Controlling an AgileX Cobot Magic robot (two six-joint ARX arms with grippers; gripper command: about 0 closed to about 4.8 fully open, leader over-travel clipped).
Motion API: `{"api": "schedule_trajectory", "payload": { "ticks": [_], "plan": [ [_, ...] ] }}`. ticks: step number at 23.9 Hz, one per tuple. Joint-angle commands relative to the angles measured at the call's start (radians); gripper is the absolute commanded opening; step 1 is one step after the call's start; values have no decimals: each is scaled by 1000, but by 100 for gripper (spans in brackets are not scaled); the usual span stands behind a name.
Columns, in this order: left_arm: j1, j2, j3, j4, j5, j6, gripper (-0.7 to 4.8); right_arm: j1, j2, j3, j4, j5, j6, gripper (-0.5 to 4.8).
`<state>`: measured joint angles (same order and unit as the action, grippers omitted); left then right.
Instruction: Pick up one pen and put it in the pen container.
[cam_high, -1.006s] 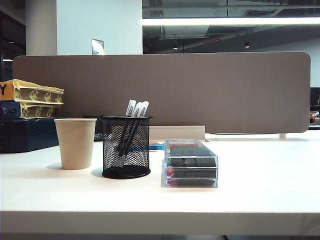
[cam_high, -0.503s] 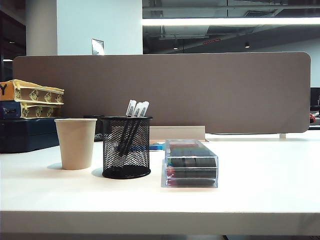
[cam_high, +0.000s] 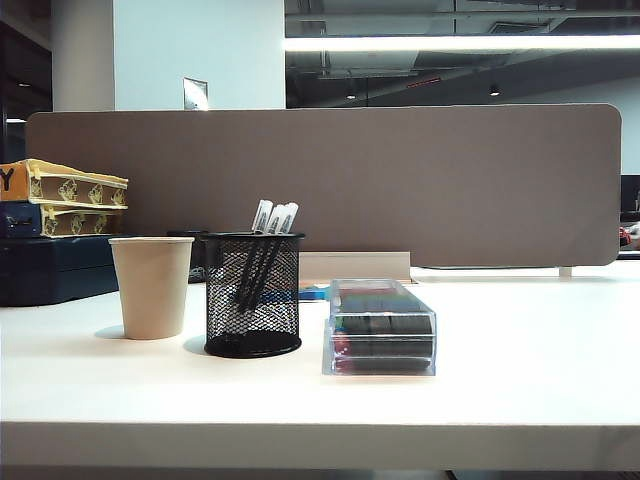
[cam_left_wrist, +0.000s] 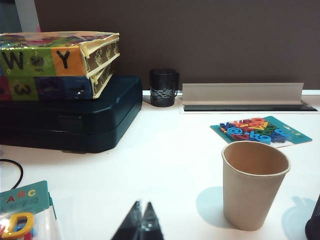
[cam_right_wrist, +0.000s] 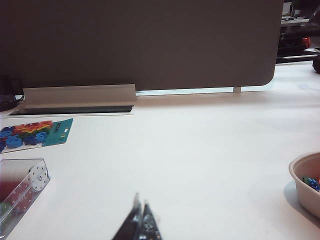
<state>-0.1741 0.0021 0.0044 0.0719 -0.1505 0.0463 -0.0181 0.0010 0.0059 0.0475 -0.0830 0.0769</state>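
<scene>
- The pen (cam_high: 262, 216) stands inside the pen container (cam_high: 253, 293); we count three black-and-white pens leaning together there, whitish ends above the rim.
- We see one pen container, between one beige paper cup (cam_high: 151, 286) and one clear plastic box (cam_high: 380, 327), all on the white table (cam_high: 520, 350).
- One brown divider panel (cam_high: 400, 180) closes the back of the table; stacked boxes (cam_high: 60, 200) sit at the far left, and a ceiling light strip glows above.
- We see the left end effector (cam_left_wrist: 141, 227) well above table height, back from the paper cup, its tips pressed together, gripping nothing.
- The right end effector (cam_right_wrist: 141, 225) hangs over bare table, tips likewise together and empty.
</scene>
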Motion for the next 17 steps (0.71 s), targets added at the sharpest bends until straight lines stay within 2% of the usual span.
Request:
{"api": "schedule_trajectory", "payload": {
  "ticks": [1,4,11,15,17],
  "plan": [
    [-2,0,5,18,-3,-2,-6,1,-4,-3,14,-6,2,-5],
    [-2,0,5,10,-3,-2,-6,1,-4,-3,5,-18,3,-5],
    [-2,0,5,-5,-3,-2,-6,0,-4,-3,-5,-124,31,-5],
    [-2,0,5,-3,-2,-2,-6,0,-4,-3,-9,-106,34,-5],
    [-2,1,5,-3,-2,-2,-6,-1,-4,-3,-8,-60,35,-5]
  ]
}}
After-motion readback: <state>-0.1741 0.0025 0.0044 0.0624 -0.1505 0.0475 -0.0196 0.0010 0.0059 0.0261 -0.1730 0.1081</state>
